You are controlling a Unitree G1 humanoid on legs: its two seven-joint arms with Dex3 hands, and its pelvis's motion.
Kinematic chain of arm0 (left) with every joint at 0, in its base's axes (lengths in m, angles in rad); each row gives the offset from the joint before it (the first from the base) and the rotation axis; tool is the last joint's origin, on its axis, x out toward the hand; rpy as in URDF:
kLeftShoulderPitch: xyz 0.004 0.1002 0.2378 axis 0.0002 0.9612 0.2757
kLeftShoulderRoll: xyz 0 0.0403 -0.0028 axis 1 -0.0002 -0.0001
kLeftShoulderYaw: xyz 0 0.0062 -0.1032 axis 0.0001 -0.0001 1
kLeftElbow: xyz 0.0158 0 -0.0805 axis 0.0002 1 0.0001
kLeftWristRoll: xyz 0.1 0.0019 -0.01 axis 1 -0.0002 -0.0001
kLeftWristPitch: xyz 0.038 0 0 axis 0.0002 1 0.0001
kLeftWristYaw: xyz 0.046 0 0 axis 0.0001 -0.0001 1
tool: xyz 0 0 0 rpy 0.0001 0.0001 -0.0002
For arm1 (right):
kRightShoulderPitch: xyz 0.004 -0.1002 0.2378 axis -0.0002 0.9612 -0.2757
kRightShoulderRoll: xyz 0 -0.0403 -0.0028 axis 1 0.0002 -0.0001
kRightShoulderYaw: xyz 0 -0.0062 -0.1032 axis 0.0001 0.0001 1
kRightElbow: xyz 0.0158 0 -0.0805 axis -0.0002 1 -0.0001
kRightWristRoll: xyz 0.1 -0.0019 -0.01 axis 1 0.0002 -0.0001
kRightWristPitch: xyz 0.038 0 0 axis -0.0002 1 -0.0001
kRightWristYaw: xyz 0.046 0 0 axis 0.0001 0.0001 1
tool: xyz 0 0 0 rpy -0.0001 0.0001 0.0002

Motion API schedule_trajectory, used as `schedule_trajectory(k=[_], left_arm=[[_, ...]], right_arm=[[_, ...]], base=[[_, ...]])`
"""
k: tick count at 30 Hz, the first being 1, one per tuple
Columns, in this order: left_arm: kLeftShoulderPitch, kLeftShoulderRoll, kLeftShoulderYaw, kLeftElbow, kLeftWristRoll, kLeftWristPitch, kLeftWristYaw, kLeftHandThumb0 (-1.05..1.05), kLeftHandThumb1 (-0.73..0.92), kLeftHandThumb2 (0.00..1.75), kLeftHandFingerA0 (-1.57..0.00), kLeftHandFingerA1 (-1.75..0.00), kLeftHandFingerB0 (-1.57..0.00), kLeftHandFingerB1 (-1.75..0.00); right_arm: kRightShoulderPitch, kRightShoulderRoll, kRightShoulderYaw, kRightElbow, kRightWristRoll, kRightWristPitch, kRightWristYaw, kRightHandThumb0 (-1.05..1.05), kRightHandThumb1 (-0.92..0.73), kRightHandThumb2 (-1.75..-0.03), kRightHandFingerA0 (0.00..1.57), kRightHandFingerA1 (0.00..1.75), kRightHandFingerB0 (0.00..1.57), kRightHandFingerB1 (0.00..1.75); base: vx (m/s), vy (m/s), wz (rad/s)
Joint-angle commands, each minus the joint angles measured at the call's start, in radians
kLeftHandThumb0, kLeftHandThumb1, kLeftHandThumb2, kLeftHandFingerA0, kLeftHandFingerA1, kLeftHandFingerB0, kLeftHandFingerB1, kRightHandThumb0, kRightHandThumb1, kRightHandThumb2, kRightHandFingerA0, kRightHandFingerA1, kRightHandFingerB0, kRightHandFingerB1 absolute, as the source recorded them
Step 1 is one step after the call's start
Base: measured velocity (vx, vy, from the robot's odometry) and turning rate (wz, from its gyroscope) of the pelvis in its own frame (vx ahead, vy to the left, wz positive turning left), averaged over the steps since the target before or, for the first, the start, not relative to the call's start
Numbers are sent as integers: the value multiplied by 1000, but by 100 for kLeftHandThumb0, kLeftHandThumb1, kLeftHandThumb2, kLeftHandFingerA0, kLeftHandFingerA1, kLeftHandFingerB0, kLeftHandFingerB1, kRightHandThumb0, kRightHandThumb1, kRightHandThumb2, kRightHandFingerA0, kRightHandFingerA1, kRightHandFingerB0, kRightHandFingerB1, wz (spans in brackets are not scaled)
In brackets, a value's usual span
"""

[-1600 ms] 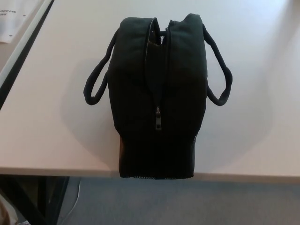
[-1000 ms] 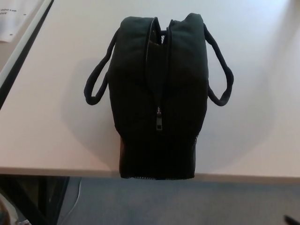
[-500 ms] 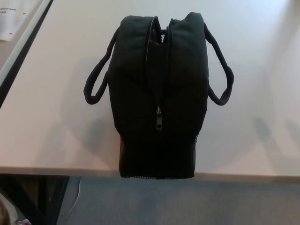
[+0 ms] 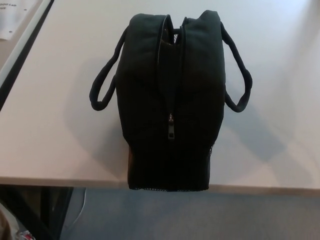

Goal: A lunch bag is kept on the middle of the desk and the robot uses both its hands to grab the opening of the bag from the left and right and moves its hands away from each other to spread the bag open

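Lunch bag [image 4: 170,95] sits mid-table, its near end jutting over the edge of the pale table [image 4: 45,130] above grey floor [image 4: 200,215]. You see one black bag, two loop handles, and one zipper pull [image 4: 171,129] partway along. Farther back the zipper gapes slightly. Neither hand shows.

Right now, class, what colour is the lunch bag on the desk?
The lunch bag is black, handles included; the head view shows it best.
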Motion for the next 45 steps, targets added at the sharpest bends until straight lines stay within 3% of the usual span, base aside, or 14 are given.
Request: schedule_trajectory(k=[1, 2, 3, 13, 16, 19, 21, 22, 31, 38, 41, 43, 44, 45], left_arm=[[-285, -30, -445, -48, 552, -237, 51, -2, 36, 89, -17, -52, -6, -50], [-288, -39, -488, -57, 599, -224, 69, -2, 36, 89, -17, -52, -6, -50], [-291, -63, -535, -61, 643, -218, 96, -1, 52, 65, -31, -36, -17, -36], [-292, -233, -870, -114, 875, -155, 317, 5, 44, 72, -36, -37, -29, -36], [-296, -250, -930, -137, 907, -154, 354, -9, 48, 57, -46, -40, -48, -37], [-300, -253, -980, -145, 942, -142, 429, -10, 45, 59, -50, -44, -58, -41], [-310, -257, -1024, -143, 974, -126, 497, -6, 45, 59, -53, -44, -66, -43], [-305, -262, -1035, -142, 971, -124, 496, -11, 49, 56, -56, -44, -75, -48], [-296, -263, -1104, -131, 956, -100, 537, -24, 47, 55, -61, -45, -79, -56], [-320, -299, -1156, -108, 950, -42, 574, -17, 50, 56, -55, -40, -77, -62], [-332, -320, -1175, -99, 957, 1, 621, -12, 53, 56, -52, -41, -72, -77], [-335, -336, -1166, -106, 933, 8, 638, -14, 51, 56, -57, -40, -76, -79], [-342, -345, -1170, -101, 934, 10, 668, -14, 51, 56, -57, -40, -81, -83], [-350, -357, -1174, -95, 935, 11, 703, -14, 51, 56, -57, -40, -81, -83]], right_arm=[[-616, 198, 447, 334, -401, -8, 196, -39, -37, -60, 23, 36, 17, 38], [-638, 220, 478, 356, -420, -5, 184, -39, -37, -60, 23, 36, 17, 38], [-656, 253, 511, 387, -430, -11, 190, -31, -44, -54, 23, 30, 15, 31], [-679, 425, 882, 501, -709, -8, -37, -37, -44, -55, 24, 34, 8, 31], [-662, 444, 937, 524, -723, -8, -86, -32, -48, -57, 25, 36, 7, 28], [-669, 445, 1005, 533, -771, 20, -144, -16, -49, -57, 26, 34, 9, 26], [-690, 445, 1076, 543, -834, 58, -186, -23, -46, -60, 23, 37, 8, 21], [-689, 447, 1096, 551, -839, 58, -185, -22, -48, -55, 26, 35, 9, 32], [-675, 435, 1244, 569, -870, 54, -235, -30, -51, -55, 27, 36, 1, 30], [-673, 445, 1329, 607, -864, 65, -315, -34, -53, -57, 34, 33, 10, 28], [-683, 445, 1365, 613, -871, 73, -321, -37, -53, -58, 30, 35, 11, 26], [-688, 446, 1389, 630, -874, 67, -349, -43, -56, -58, 35, 34, 22, 30], [-686, 450, 1386, 641, -857, 53, -356, -48, -61, -59, 55, 40, 48, 37], [-683, 455, 1379, 653, -836, 34, -364, -48, -61, -59, 55, 40, 48, 37]], base=[[0, 0, 0], [0, 0, 0], [0, 0, 0], [0, 0, 0], [0, 0, 0], [0, 0, 0], [0, 0, 0], [0, 0, 0], [0, 0, 0], [0, 0, 0], [0, 0, 0], [0, 0, 0], [0, 0, 0], [0, 0, 0]])
